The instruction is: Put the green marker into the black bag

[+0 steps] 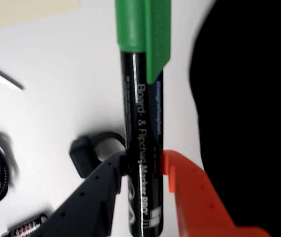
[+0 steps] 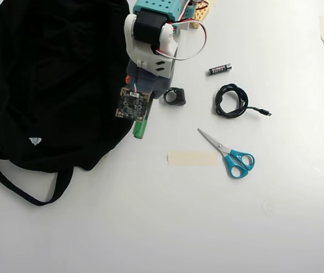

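The green marker (image 1: 143,123) has a black barrel with pale print and a green cap. In the wrist view it stands between my black finger (image 1: 106,182) and my orange finger (image 1: 185,182). My gripper (image 1: 144,165) is shut on its barrel. In the overhead view only the green cap (image 2: 141,128) pokes out below the wrist camera board, and my gripper (image 2: 139,111) is hidden under that board. The black bag (image 2: 54,79) fills the upper left of the overhead view. The marker is at the bag's right edge. The bag (image 1: 249,113) is the dark mass right of the marker in the wrist view.
Right of the arm in the overhead view lie a small black ring-shaped part (image 2: 175,96), a black battery (image 2: 219,69), a coiled black cable (image 2: 231,101), blue-handled scissors (image 2: 230,154) and a strip of tape (image 2: 191,158). The bag's strap (image 2: 20,185) loops out at lower left.
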`<control>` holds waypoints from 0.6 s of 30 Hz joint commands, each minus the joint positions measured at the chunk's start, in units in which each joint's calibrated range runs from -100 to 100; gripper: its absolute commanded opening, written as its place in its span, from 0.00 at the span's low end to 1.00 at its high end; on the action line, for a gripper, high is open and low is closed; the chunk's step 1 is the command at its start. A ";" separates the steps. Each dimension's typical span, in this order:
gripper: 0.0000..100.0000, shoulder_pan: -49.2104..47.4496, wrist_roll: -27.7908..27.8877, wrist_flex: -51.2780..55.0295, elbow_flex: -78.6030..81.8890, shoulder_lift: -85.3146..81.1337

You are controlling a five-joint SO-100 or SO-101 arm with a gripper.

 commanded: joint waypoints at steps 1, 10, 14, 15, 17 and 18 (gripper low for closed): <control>0.02 4.06 -1.89 1.37 1.84 -5.94; 0.02 8.47 -3.83 1.29 1.93 -6.60; 0.02 11.01 -5.67 1.29 2.74 -6.69; 0.02 11.39 -5.77 1.29 3.19 -6.69; 0.02 12.43 -5.77 1.29 3.82 -6.69; 0.02 12.81 -5.77 1.29 3.91 -6.69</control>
